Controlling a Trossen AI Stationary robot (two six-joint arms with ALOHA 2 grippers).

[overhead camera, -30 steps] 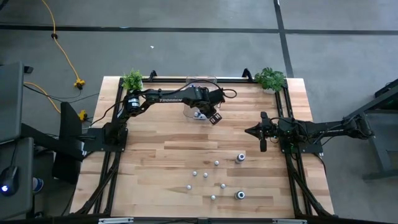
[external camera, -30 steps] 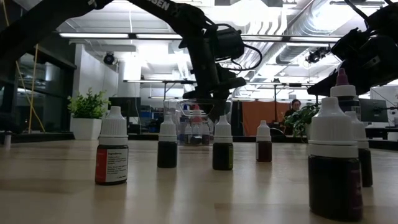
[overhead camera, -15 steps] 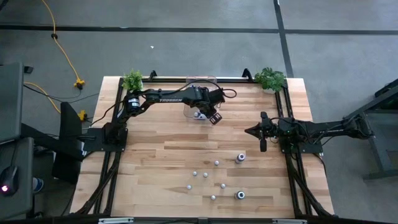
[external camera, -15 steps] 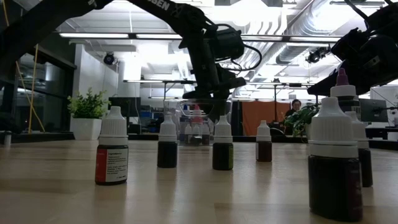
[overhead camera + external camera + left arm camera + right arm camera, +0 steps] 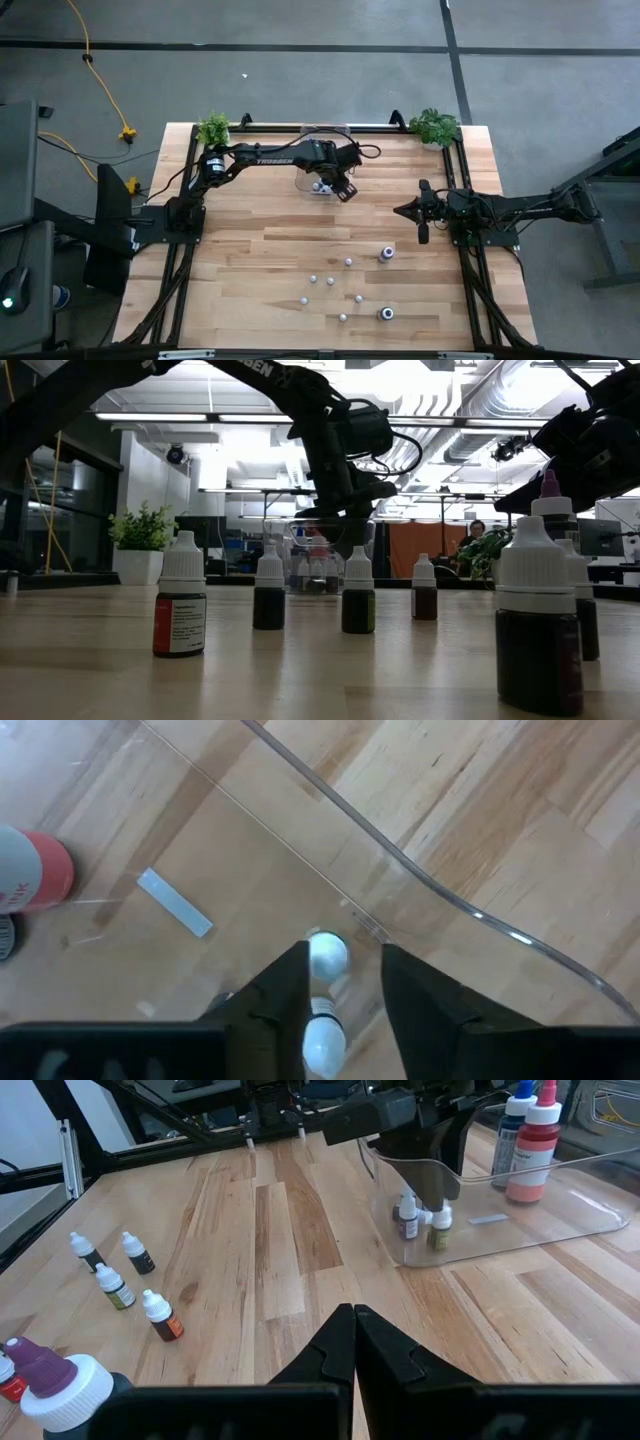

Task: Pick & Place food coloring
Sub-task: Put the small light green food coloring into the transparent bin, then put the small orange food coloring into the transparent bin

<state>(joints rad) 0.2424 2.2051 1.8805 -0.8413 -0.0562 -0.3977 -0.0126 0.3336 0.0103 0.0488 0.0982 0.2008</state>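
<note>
Two small bottles [image 5: 326, 953] sit between my left claw's [image 5: 340, 1010] parted fingers, inside the bin [image 5: 590, 1220] | releasing, nothing gripped | eight bottles [image 5: 347, 263] wait well away | right claw [image 5: 353, 1342] shut, empty, parked aside

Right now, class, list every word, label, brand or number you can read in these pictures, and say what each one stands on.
"TROSSEN": white letters on the left arm in the high view.
Letters ending "EN": same arm in the low view; the start is cut off.
Printed label on the nearest small bottle: too small to read.
Strip label in the clear bin: blank or unreadable.
</note>
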